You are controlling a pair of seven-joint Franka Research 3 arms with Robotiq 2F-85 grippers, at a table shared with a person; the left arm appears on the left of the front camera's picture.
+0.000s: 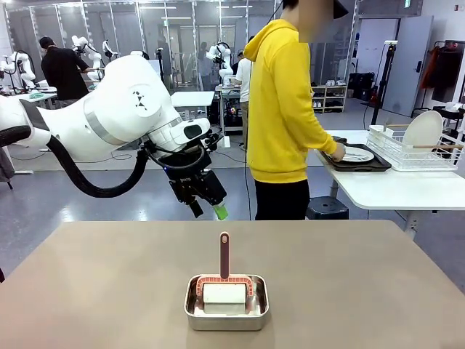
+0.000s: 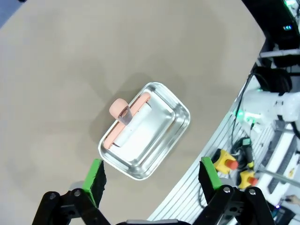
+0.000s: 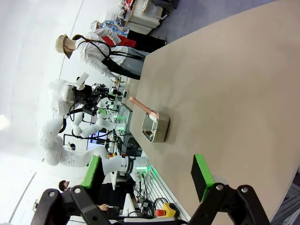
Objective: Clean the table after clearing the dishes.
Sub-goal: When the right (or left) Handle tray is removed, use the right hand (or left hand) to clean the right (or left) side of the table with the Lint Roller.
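Tan-brown table: wide, matte; carries steel pan near front middle. Person in yellow hoodie: stands beyond far edge, hand at white side table. Left gripper: hangs above table, fingers spread wide, gripping nothing. Right gripper: fingers likewise apart, unladen, table ahead. Dishes: white plate on dark tray, on side table beside wire rack. Pan: holds white block in pink frame, handle upright.
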